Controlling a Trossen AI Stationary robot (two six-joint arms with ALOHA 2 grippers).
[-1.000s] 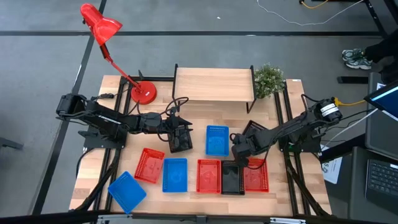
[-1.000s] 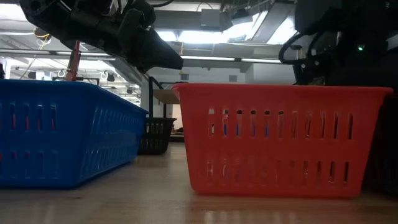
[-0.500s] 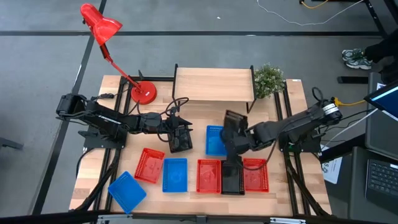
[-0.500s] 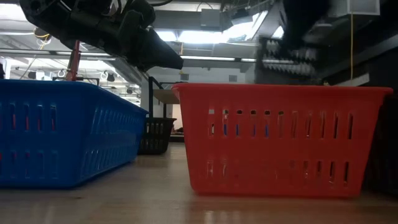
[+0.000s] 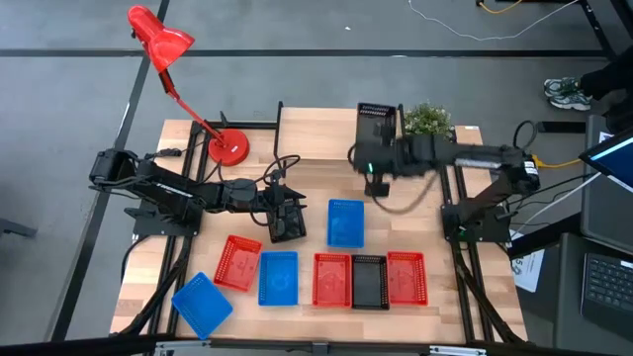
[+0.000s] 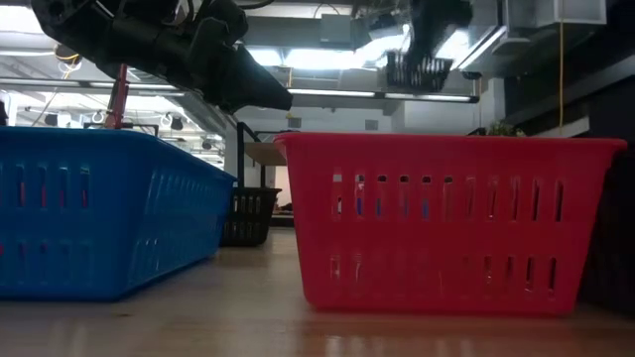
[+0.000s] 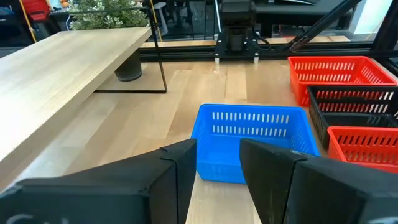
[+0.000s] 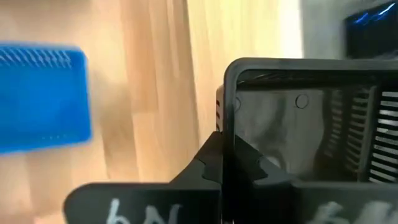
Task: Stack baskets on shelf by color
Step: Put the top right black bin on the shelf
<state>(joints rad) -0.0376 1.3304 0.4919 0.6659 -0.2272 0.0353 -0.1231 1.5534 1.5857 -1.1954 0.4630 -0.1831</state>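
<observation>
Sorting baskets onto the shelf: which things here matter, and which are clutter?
Job:
black basket in right gripper
shelf
blue basket
front row of baskets
black basket under left gripper

Clutter:
red lamp
potted plant

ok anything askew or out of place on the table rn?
Yes. The blue basket at the front left corner lies turned at an angle, overhanging the table edge, and the red basket beside it is skewed too. The row to their right sits square.
</observation>
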